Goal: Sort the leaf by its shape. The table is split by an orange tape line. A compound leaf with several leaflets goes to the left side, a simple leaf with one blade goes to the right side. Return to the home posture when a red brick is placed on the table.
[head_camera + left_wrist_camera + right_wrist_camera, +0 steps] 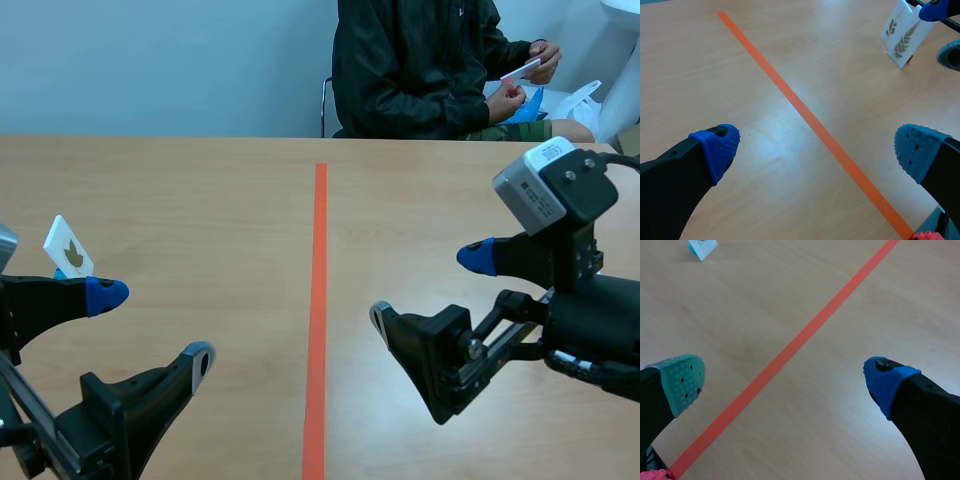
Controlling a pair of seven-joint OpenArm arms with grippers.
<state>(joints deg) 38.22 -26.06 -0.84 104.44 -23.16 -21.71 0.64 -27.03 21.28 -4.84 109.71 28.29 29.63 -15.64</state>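
The left gripper [152,328] and right gripper [429,288] are held with jaws spread wide, either side of the tape [319,300]. A card [68,247] stands left of the tape at the left gripper's 11 o'clock, its foot hidden behind that gripper and its leaf too small to be read. Fern cards [902,35], partly covered by the right gripper in the left wrist view, cannot be made out in the scene view, and a person [420,70] is seated farthest, at 12 o'clock.

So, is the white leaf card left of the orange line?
Yes, the white card stands left of the orange tape line.
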